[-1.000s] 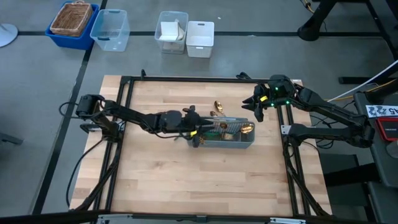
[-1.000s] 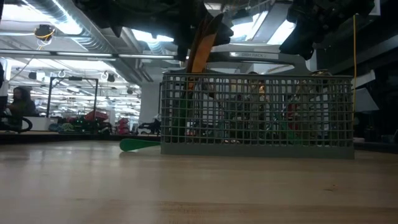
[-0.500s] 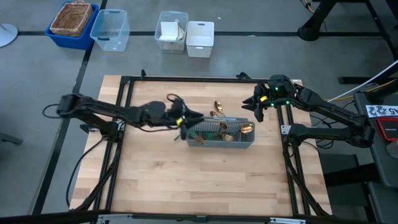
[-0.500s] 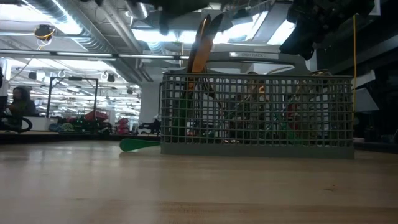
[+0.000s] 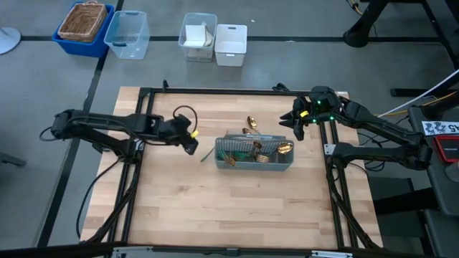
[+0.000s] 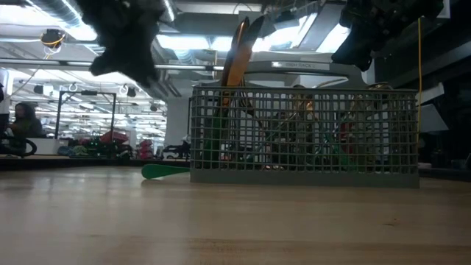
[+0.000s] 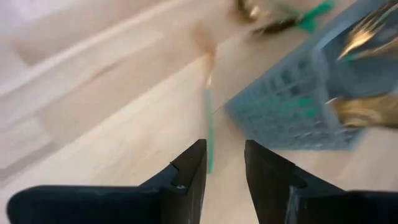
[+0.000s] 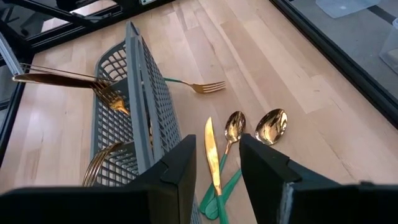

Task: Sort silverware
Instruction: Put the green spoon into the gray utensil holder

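Hovering my left pincer (image 5: 191, 141), released and empty, beside the caddy (image 5: 255, 154); right pincer (image 5: 297, 126) waits released behind it, probably above loose silverware (image 8: 219, 163).

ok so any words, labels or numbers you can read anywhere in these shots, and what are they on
No text here can be read for certain.
White tag at the right edge of the high view, beside the right arm's base: dark characters, too small to read.
Red panel just below that tag: no legible marking.
Mesh caddy, silverware, floor bins: no lettering visible.
Room behind the table in the low view: no readable signs.
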`<state>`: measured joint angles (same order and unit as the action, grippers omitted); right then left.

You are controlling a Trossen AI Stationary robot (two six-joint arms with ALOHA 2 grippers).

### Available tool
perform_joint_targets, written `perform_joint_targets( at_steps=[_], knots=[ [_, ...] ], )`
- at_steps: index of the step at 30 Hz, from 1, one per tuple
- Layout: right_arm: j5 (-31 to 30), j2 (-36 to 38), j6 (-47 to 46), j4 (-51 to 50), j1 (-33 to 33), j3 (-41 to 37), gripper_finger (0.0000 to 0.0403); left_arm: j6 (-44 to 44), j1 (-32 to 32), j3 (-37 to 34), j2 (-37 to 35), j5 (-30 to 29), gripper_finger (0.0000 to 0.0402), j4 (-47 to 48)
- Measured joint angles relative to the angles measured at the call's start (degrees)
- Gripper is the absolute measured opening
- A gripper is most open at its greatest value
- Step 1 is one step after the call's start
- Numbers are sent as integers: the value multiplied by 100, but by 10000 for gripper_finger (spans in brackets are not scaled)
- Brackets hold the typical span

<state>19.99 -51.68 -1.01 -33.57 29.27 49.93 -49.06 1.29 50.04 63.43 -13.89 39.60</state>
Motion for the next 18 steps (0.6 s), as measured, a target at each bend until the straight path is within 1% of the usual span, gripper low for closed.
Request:
perform_joint_targets(
  at_steps=[4,6,8,11,13,15,16,18],
  knots=[
    [-53,0,-39,1,-1,0,122,103,-30,0,393,4,100,-99],
    [-329,-8,-253,3,-3,0,122,122,-28,0,572,9,100,-222],
    [-855,-54,-708,31,-3,0,122,106,-28,0,702,13,100,-334],
    [-1914,-233,-1382,51,3,0,122,96,-28,-2,768,17,100,-344],
    [-2345,-425,-1532,80,8,0,122,94,-28,-2,759,17,100,-349],
    [-2247,-676,-1548,156,65,0,122,100,-28,-2,713,20,100,-347],
    [-1971,-832,-1549,243,128,0,122,101,-22,-2,700,20,100,-358],
    [-1214,-1184,-1551,494,270,0,122,101,7,-2,685,20,100,-334]
  ],
)
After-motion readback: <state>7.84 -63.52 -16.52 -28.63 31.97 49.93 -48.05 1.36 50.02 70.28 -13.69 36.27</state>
